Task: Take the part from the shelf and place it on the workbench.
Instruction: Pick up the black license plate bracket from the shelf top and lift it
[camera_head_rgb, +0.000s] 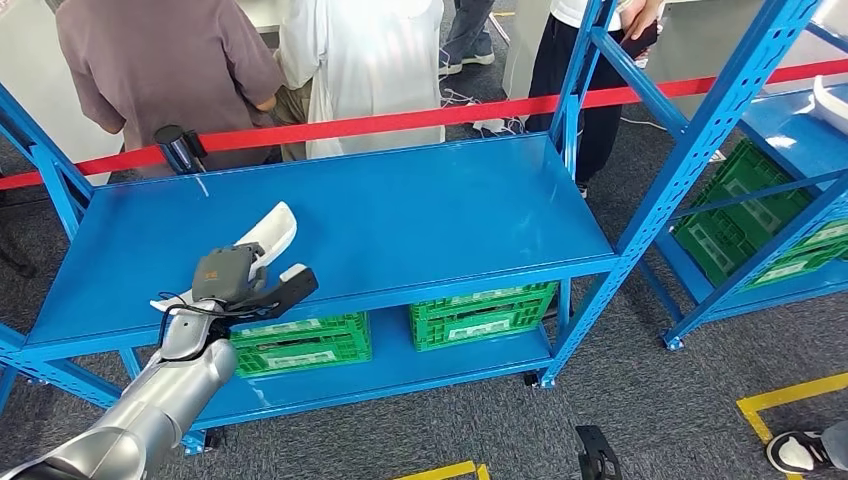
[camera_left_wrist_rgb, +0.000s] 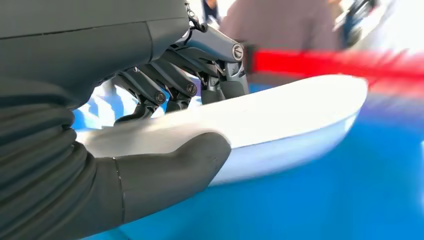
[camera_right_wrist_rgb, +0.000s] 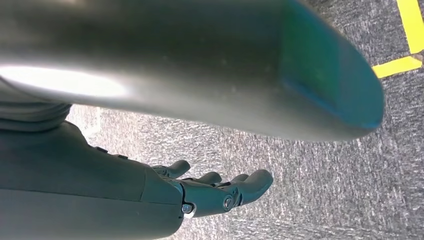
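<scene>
Head view, lower left of the frame: left hand (camera_head_rgb: 243, 283) clamped on white curved part (camera_head_rgb: 262, 238), thumb (camera_left_wrist_rgb: 170, 172) under, fingers (camera_left_wrist_rgb: 170, 85) over, above blue shelf (camera_head_rgb: 400, 215) top. Right wrist view: right hand (camera_right_wrist_rgb: 210, 192) empty, fingers loosely extended over grey carpet (camera_right_wrist_rgb: 325, 195).

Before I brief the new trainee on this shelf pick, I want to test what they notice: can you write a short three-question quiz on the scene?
1. True or false: the left hand grips the long white curved plastic part.
2. What lies under the part? A) the blue metal shelf top B) a green plastic crate C) the grey carpet floor
3. Fill in: the right hand hangs over the floor, holding ____.

Key: 1 true; 2 A; 3 nothing.
</scene>
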